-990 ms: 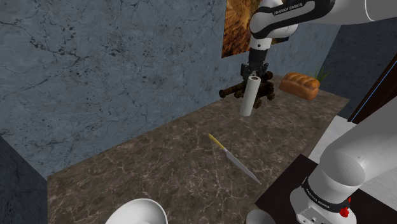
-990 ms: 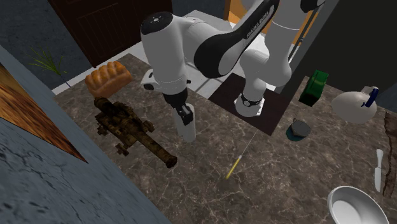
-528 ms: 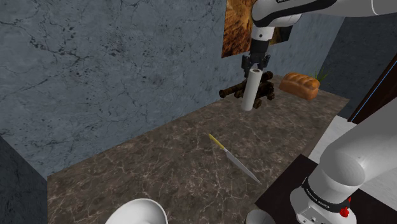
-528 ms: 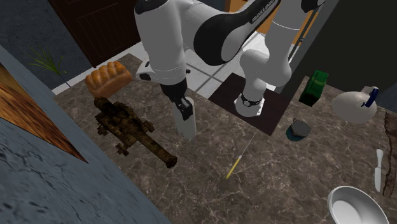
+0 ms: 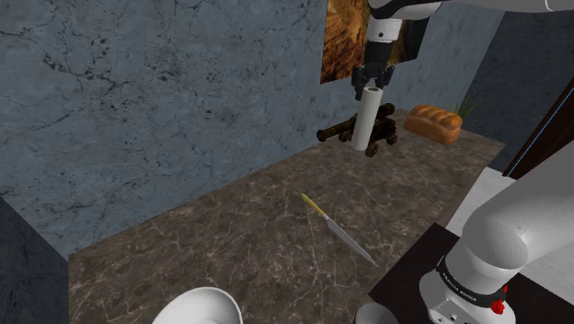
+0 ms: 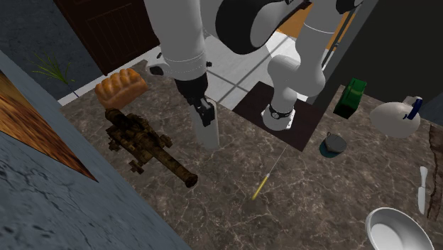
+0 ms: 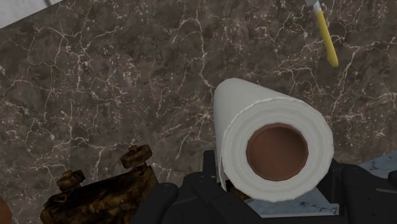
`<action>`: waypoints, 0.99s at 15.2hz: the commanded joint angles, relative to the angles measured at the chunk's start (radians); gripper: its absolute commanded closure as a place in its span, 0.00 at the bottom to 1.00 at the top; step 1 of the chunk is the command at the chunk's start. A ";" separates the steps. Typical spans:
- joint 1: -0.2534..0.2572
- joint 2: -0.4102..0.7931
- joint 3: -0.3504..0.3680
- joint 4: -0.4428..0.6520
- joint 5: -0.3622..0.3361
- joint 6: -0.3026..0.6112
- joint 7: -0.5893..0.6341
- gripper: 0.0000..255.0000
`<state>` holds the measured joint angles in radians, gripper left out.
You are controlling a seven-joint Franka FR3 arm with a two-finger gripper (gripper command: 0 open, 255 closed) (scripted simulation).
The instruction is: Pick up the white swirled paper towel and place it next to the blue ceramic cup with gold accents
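High over the far end of the table [image 5: 212,241], my pincer [image 5: 373,83] is clamped on the top of the towel roll [image 5: 369,121]. The roll hangs upright, clear of the surface. A brown cannon model [image 6: 142,145] sits below, close by. A yellow-handled knife [image 5: 337,228] lies nearer, well apart.

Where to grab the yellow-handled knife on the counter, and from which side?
Grip the knife by its yellow handle, coming straight down and closing across its width. It lies flat on the counter, so sides give no purchase, and the blade looks thin.
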<state>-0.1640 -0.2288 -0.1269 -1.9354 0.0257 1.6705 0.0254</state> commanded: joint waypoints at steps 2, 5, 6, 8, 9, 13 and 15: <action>0.000 0.003 0.000 0.043 0.000 -0.040 0.001 1.00; 0.000 0.010 0.000 0.091 0.001 -0.081 0.002 1.00; 0.001 0.013 0.000 0.107 0.001 -0.095 0.002 1.00; 0.001 0.019 -0.001 0.141 0.002 -0.122 0.003 1.00; 0.001 0.022 -0.001 0.158 0.002 -0.136 0.003 1.00; 0.001 0.038 -0.002 0.230 0.004 -0.192 0.004 1.00; 0.001 0.048 -0.002 0.268 0.006 -0.221 0.004 1.00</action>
<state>-0.1630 -0.1874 -0.1290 -1.6874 0.0304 1.4635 0.0290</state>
